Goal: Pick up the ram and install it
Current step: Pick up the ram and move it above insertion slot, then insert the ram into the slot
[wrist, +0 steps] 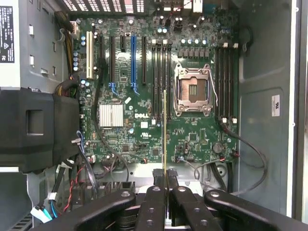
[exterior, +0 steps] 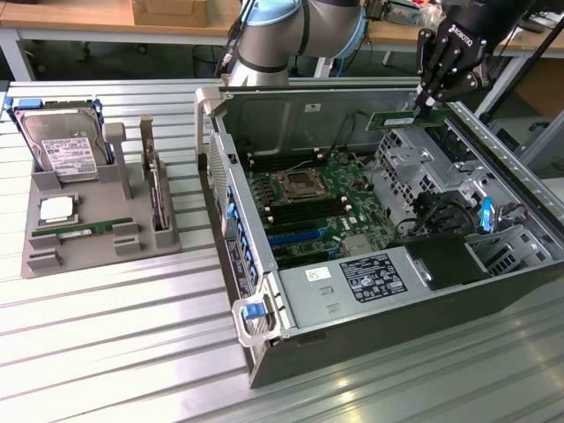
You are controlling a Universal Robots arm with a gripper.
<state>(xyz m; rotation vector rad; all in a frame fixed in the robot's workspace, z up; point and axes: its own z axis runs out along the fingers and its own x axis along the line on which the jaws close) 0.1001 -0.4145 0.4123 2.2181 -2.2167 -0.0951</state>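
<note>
ram (exterior: 395, 119) held level in mid-air over the open computer case (exterior: 370, 348), above the motherboard (exterior: 352, 207), gripper (exterior: 425, 100) jaws clenched near the middle of it, grey parts tray (exterior: 88, 251) with hard drive (exterior: 62, 145) well apart at the exterior view's left

A robotics laboratory or electronics workshop is indicated; a slatted aluminium table (exterior: 115, 352) is seen, on which an opened computer case (exterior: 264, 352) is laid with its motherboard (exterior: 322, 189) exposed; a grey fixture tray (exterior: 40, 256) is set beside it, in which a hard drive (exterior: 62, 145) and a processor chip (exterior: 57, 210) are held; a robot arm (exterior: 273, 35) is seen behind the case, and the ram (exterior: 388, 119) is pinched in its gripper (exterior: 422, 100) above the case; wooden workbenches (exterior: 79, 16) with a cardboard box (exterior: 172, 9) are ranged along the back.
</note>
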